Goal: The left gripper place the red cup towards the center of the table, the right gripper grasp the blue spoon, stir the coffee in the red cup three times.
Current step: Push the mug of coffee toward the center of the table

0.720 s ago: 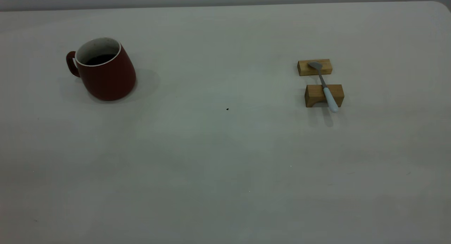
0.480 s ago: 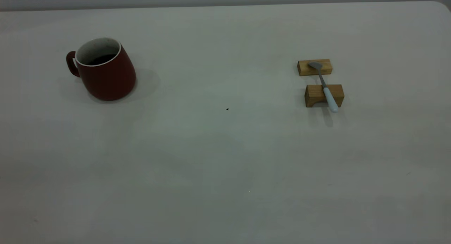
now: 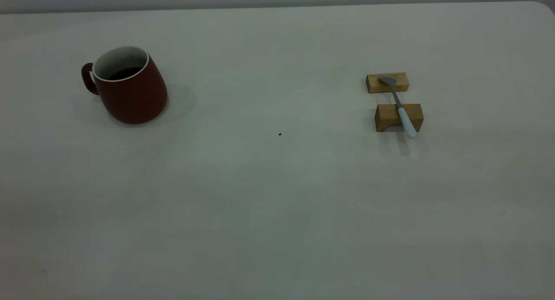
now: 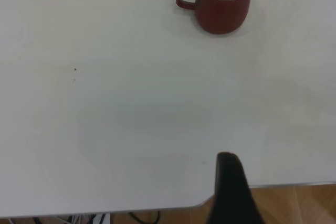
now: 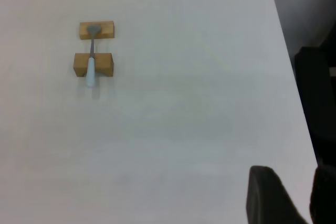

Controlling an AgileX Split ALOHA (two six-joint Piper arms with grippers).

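Exterior view gives me only the tabletop (image 3: 277, 196); neither arm reaches into it. From that camera the red cup (image 3: 130, 89) stands upright at about ten o'clock from the tabletop's middle, well apart from everything else, its loop handle turned toward nine o'clock and dark coffee (image 3: 123, 73) low inside its white wall. Over at about two o'clock I see the blue spoon (image 3: 399, 107) lying across two wooden blocks (image 3: 399, 117), its grey bowl on the farther block and its pale blue handle running over the nearer block and sticking out past it toward six o'clock. A tiny dark speck (image 3: 279, 134) sits near the middle, between cup and spoon. From the left wrist camera I make out one dark finger of the left gripper (image 4: 231, 190) held above the tabletop's near edge, far short of the cup; I cannot tell how its jaws stand. From the right wrist camera the right gripper (image 5: 286, 195) shows two dark fingers with a narrow gap, held high by the tabletop's side edge and well apart from the spoon; I cannot tell whether those jaws are apart or together.
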